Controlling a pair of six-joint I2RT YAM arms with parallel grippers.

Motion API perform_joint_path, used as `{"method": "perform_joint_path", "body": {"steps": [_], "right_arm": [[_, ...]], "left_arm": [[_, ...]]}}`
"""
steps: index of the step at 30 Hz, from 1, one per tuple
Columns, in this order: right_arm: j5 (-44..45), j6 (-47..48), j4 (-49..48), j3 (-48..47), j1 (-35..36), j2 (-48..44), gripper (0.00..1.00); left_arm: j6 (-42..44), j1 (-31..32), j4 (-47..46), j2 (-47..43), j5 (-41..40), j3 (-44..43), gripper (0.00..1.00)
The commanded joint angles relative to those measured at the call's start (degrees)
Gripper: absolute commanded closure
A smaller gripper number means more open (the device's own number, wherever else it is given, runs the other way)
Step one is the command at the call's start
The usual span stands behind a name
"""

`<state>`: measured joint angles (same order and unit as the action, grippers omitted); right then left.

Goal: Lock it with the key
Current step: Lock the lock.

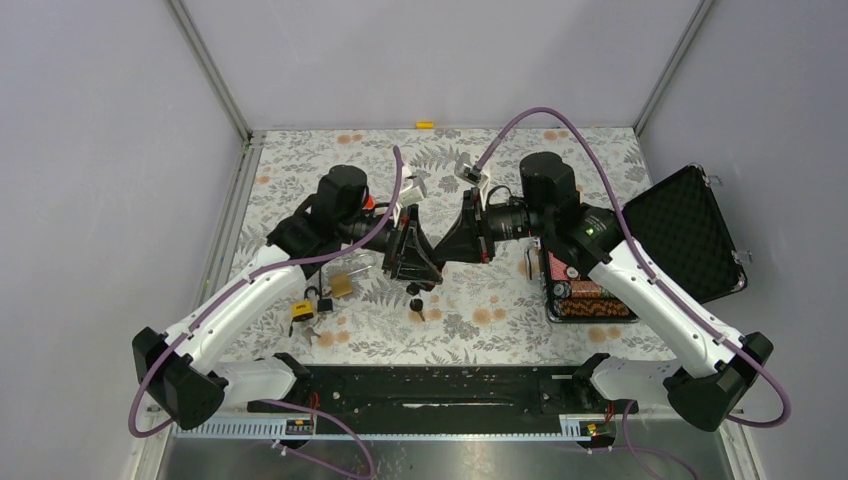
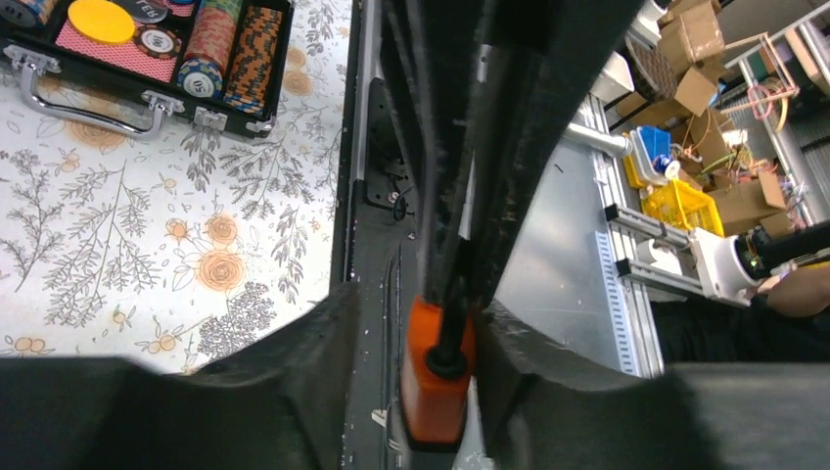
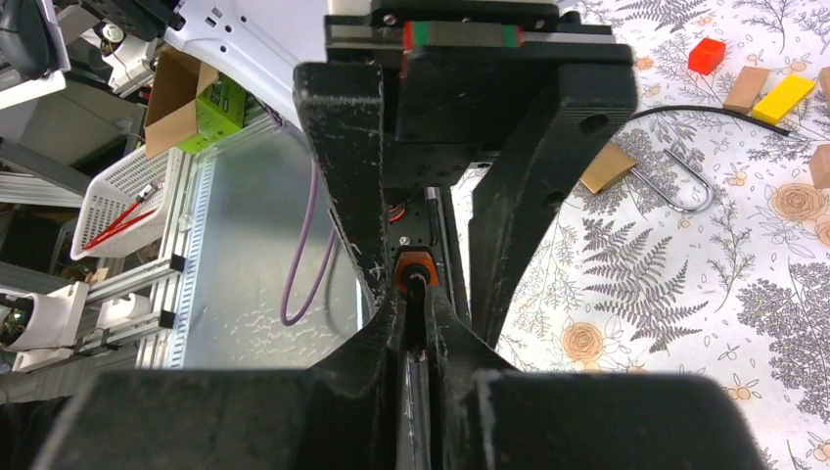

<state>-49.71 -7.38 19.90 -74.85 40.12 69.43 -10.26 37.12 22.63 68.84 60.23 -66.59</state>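
My two grippers meet nose to nose above the middle of the table. An orange padlock sits between the fingers of my left gripper. Its right finger touches the lock and its left finger stands a little off it, so the jaws are open around the lock. A black key is stuck into the lock's end. My right gripper is shut on that key, with the orange padlock just beyond its tips. From above, the left gripper and right gripper hide both lock and key.
A yellow padlock and a brass padlock lie under the left arm. Small black keys lie below the grippers. A poker chip case with its lid open stands at the right. Coloured blocks lie further off.
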Motion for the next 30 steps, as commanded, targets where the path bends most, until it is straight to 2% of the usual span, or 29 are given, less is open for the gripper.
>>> {"method": "perform_joint_path", "body": {"steps": [1,4,5,6,8,10,11,13,16,20,24,28,30], "right_arm": [[-2.1,-1.7,-3.5,-3.7,0.0,0.1,1.00],[-1.0,-3.0,-3.5,-4.0,0.0,0.4,1.00],[0.0,-3.7,-3.5,-4.1,0.0,0.7,1.00],[1.0,-4.5,-3.5,-4.2,0.0,0.7,0.92],[3.8,-6.4,-3.7,-3.9,0.0,0.7,0.61],[7.4,-8.7,-5.2,-2.4,-0.2,-0.3,0.40],[9.1,-9.8,-6.7,-1.1,-0.4,-1.3,0.33],[11.5,-12.9,-10.3,2.1,-1.6,-3.6,0.26],[15.6,-18.0,-18.3,9.0,-3.4,-8.6,0.20],[18.4,-22.8,-35.9,19.3,-3.6,-13.8,0.13],[17.4,-29.5,-48.5,24.3,-3.6,-13.0,0.11],[14.7,-33.9,-58.2,26.5,-3.6,-10.0,0.13],[14.1,-34.6,-61.0,26.8,-3.6,-9.0,0.19]], "left_arm": [[2.9,0.1,-0.1,-0.5,-0.4,-0.3,0.66],[2.0,0.2,-0.2,-0.8,-1.6,-0.8,0.99],[0.8,0.2,-0.6,-0.8,-1.7,-1.1,1.00],[0.1,0.3,-0.7,-0.8,-2.5,-1.6,1.00],[-2.3,0.5,-2.6,-1.5,-5.5,-1.7,1.00],[-4.8,0.6,-5.4,-2.4,-7.9,-1.1,1.00],[-6.1,0.6,-7.0,-2.9,-9.1,-0.6,1.00],[-8.0,0.6,-9.9,-4.1,-11.2,0.3,1.00],[-11.8,0.5,-16.8,-6.3,-17.1,2.4,1.00],[-23.1,0.7,-30.3,-6.6,-28.5,4.1,1.00],[-30.5,1.6,-46.0,-4.9,-30.0,5.9,1.00],[-30.1,2.8,-50.2,-2.8,-29.9,3.8,1.00],[-29.9,3.3,-52.2,-2.1,-30.2,3.4,1.00]]}}
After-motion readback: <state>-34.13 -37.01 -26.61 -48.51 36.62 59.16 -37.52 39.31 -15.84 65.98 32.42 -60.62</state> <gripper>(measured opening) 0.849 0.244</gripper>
